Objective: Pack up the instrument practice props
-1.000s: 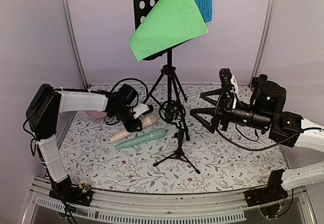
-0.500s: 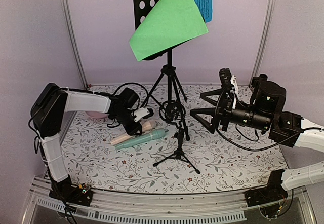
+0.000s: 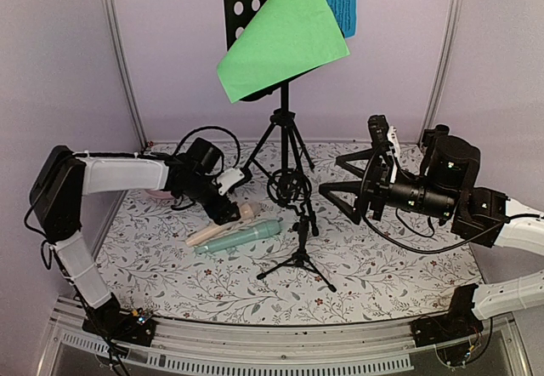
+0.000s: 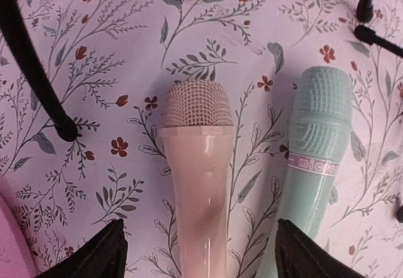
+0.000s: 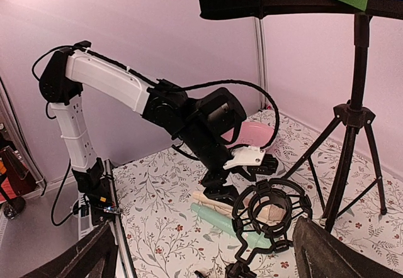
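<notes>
**Beige microphone lies between open fingers**

In the left wrist view the left fingers (image 4: pixel 94 256) stand wide apart with nothing held, one at each lower corner of the frame. The beige microphone (image 4: pixel 196 183) lies flat on the tabletop (image 4: pixel 113 51) between them, its head toward the top. The mint microphone (image 4: pixel 315 146) lies just beside it on the right, partly under that side's fingertip.

The step looks like a release of the beige microphone. Lift the open fingers straight up, clear of both microphones, or the mint one will likely get pushed or pinched along.

A black tripod leg (image 4: pixel 34 70) ends close by at centre left, and a pink dish (image 4: pixel 7 246) shows at lower left. Seen from above, the small tripod (image 3: pixel 298 248) stands right of both microphones, with the music rack (image 3: pixel 246 2) and green sheet (image 3: pixel 285 40) behind. The freest room is straight up and toward the bottom of the frame.

The right fingers (image 5: pixel 82 259) are fully spread, empty and well apart from all this.
</notes>
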Controlling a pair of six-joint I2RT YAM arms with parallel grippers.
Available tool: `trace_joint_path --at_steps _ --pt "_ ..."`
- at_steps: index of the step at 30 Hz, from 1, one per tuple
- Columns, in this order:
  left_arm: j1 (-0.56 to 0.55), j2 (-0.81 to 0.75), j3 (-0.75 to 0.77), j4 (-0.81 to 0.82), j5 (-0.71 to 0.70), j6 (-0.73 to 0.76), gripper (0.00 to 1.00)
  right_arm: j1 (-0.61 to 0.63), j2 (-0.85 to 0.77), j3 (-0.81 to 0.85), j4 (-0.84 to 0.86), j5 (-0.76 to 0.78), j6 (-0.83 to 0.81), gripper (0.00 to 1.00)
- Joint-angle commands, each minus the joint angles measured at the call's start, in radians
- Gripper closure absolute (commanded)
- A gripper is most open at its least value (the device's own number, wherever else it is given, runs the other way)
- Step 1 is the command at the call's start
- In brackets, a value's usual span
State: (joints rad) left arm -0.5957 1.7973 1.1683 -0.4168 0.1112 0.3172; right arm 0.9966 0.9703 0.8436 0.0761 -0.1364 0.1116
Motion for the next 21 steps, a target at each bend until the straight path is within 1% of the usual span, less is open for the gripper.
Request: trace_joint_path --at_steps 1,2,6,10,13,17,21 --pt "0.01 -0.117 -0.033 0.087 0.017 -0.017 0.04 0.006 -0.002 -0.006 0.023 -0.006 -0.006 0.01" --pt "0.01 -0.135 -0.035 0.091 0.014 -0.025 0.01 0.006 -0.001 -0.006 0.023 -0.005 -0.006 0.01" --pt "0.008 -0.255 -0.067 0.127 0.013 -0.053 0.01 0.007 0.003 -0.007 0.023 -0.002 -0.006 0.01" --pt "0.002 -0.426 -0.12 0.184 0.034 -0.085 0.01 0.006 0.0 -0.006 0.021 0.002 -0.007 0.01" --pt "-0.003 -0.562 -0.174 0.252 0.083 -0.118 0.01 0.007 -0.005 -0.007 0.022 0.001 -0.006 0.01" --pt "-0.012 -0.752 -0.265 0.395 0.127 -0.181 0.01 0.006 -0.007 -0.007 0.022 0.0 -0.006 0.01" --pt "-0.031 -0.856 -0.272 0.429 0.172 -0.233 0.01 0.007 -0.004 -0.006 0.024 0.002 -0.007 0.01"
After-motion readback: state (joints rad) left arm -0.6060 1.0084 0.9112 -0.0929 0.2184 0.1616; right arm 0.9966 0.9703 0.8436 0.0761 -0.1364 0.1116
